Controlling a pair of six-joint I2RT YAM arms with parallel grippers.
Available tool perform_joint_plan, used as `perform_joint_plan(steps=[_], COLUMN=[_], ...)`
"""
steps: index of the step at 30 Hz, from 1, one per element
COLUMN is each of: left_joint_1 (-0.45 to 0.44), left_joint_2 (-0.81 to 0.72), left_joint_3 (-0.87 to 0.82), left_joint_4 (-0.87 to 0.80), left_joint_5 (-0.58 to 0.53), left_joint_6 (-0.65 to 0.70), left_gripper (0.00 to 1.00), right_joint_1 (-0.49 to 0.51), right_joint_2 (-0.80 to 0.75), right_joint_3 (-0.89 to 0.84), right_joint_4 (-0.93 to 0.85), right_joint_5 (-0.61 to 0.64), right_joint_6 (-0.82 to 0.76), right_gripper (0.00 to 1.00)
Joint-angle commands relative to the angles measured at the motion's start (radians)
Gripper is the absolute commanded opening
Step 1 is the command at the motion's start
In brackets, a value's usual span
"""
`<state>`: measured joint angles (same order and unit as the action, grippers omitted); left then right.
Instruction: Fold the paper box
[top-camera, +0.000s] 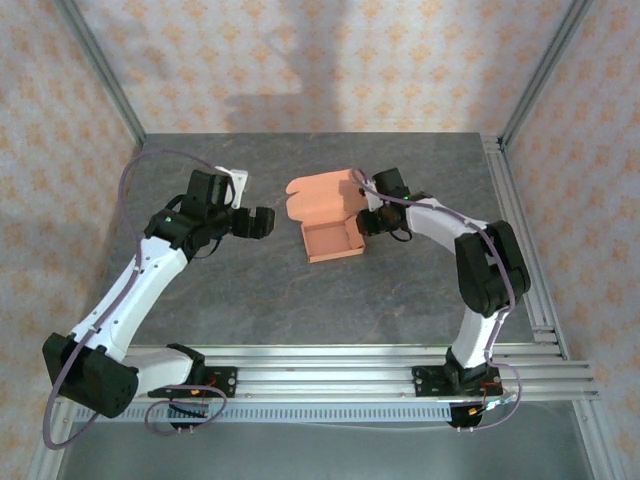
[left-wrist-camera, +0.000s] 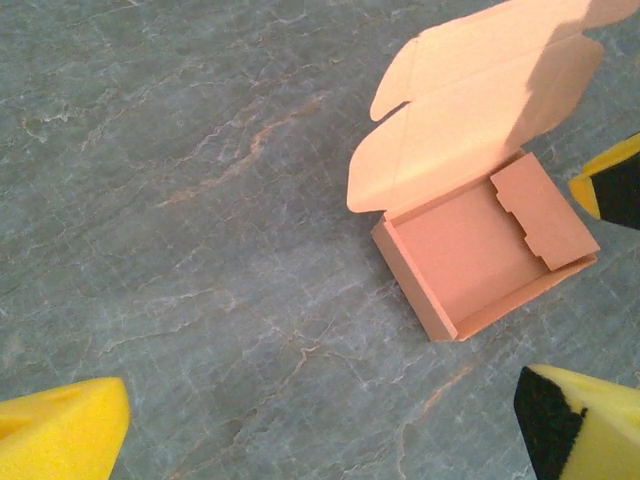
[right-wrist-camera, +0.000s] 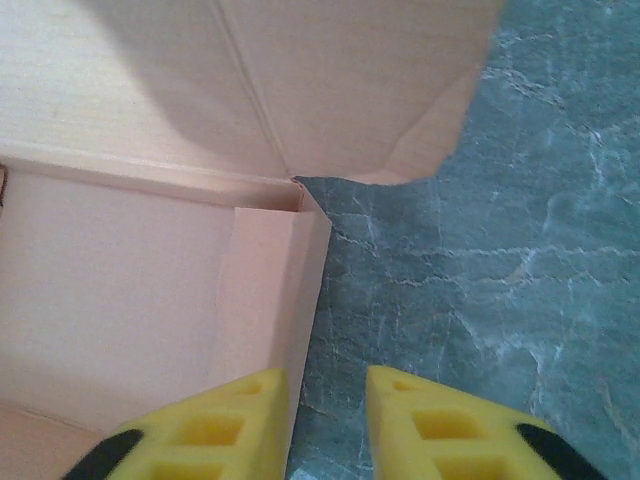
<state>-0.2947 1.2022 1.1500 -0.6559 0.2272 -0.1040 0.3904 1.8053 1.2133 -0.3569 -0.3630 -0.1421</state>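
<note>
The salmon-pink paper box (top-camera: 330, 241) stands at the table's middle as a shallow tray with raised walls. Its lid flap (top-camera: 322, 194) with rounded ears lies open toward the back. In the left wrist view the paper box (left-wrist-camera: 468, 250) shows a stepped tab folded inside along its right wall. My right gripper (top-camera: 373, 221) is at that right wall. Its fingers are apart, one over the paper box (right-wrist-camera: 120, 300) interior, the other outside above the table; the right gripper (right-wrist-camera: 328, 385) is not clamped. My left gripper (top-camera: 263, 222) hovers open left of the box, its fingertips (left-wrist-camera: 70, 425) wide apart.
The grey marbled table (top-camera: 250, 300) stretches bare around the box. Aluminium rails (top-camera: 400, 372) run along the near edge and frame rails (top-camera: 520, 230) down the right side. Patterned walls close the back and sides.
</note>
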Motion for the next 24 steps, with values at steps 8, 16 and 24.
perform_joint_plan(steps=[8,16,24], left_joint_1=[-0.006,-0.006,-0.006], left_joint_2=[-0.034,-0.009,0.017], left_joint_3=[-0.103,-0.112,-0.121], left_joint_4=[0.087,0.088,0.113], left_joint_5=[-0.047,-0.042,-0.013], left_joint_6=[-0.025,-0.002,-0.019], left_gripper=[1.00,1.00,1.00], right_joint_1=[0.024,0.047,0.054], right_joint_2=[-0.001,0.040,0.012], right_joint_3=[0.009,-0.027,-0.090], right_joint_4=[0.100,0.137,0.212], right_joint_5=[0.008,0.043,0.078], right_joint_6=[0.153,0.175,0.208], right_gripper=[0.44,0.37,0.37])
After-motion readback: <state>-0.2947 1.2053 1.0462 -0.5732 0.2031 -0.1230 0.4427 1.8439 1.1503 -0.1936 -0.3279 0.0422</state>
